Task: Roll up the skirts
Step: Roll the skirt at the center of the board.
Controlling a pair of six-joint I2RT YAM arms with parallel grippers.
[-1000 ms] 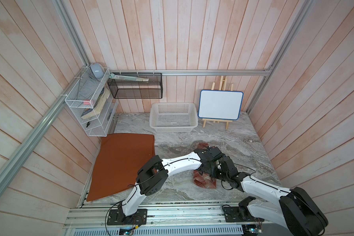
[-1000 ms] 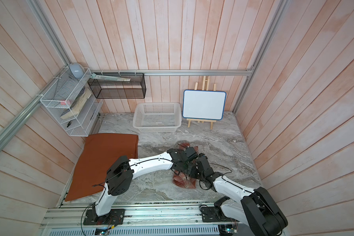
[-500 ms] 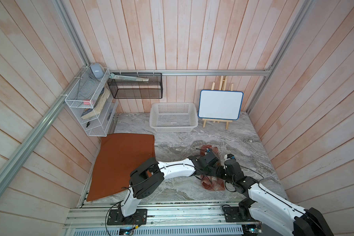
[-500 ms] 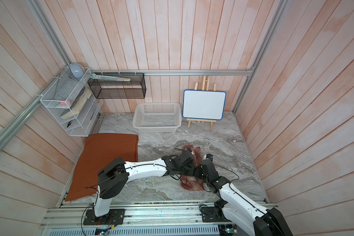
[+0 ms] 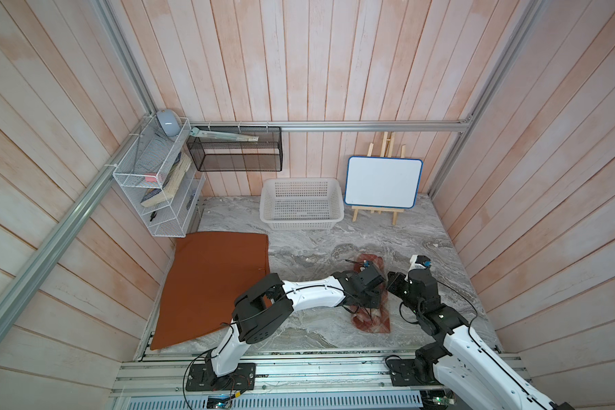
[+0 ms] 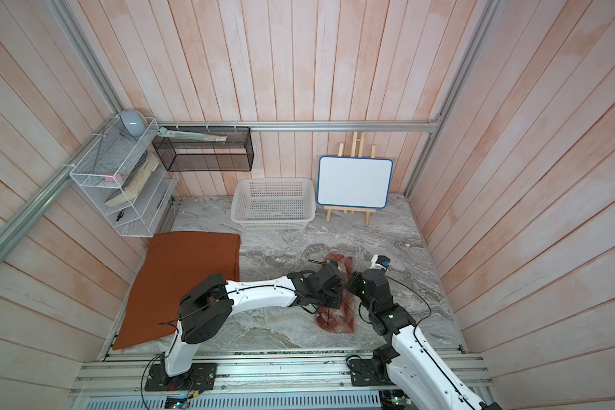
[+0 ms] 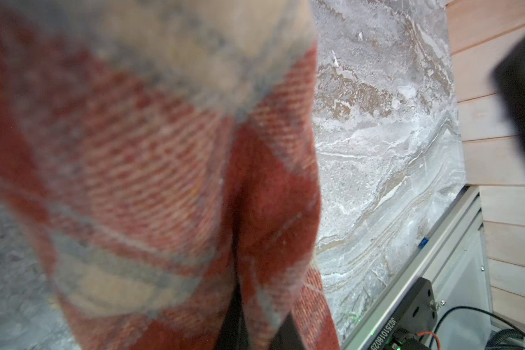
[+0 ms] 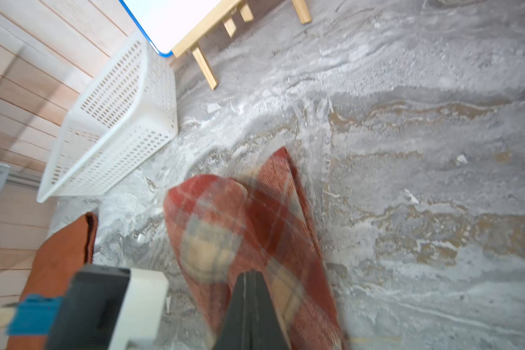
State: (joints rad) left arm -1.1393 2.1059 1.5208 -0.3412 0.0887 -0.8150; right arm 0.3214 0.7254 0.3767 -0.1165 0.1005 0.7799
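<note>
The plaid skirt [image 5: 371, 321] [image 6: 338, 319] lies as a narrow, partly folded strip on the marble table, right of centre. My left gripper [image 5: 366, 305] [image 6: 329, 301] reaches down onto it. In the left wrist view a fold of the plaid skirt [image 7: 164, 166] fills the frame, pinched in the shut left gripper [image 7: 261, 336]. My right gripper [image 5: 388, 284] [image 8: 249, 275] is shut, nothing shows between its fingers, and its tip is held up above the plaid skirt [image 8: 225, 218]. The rust-orange skirt [image 5: 213, 284] [image 6: 185, 284] [image 8: 58, 251] lies flat at the left.
A white perforated basket [image 5: 300, 220] [image 8: 119, 121] stands at the back centre with a whiteboard on an easel [image 5: 384, 182] beside it. A white wire shelf [image 5: 157, 184] and a black mesh shelf [image 5: 235, 149] hang on the walls. Wooden walls close three sides.
The left jaws have closed on a fold of the plaid skirt. My right gripper has risen and moved right, and is still moving; over the last half second the left one barely shifted.
</note>
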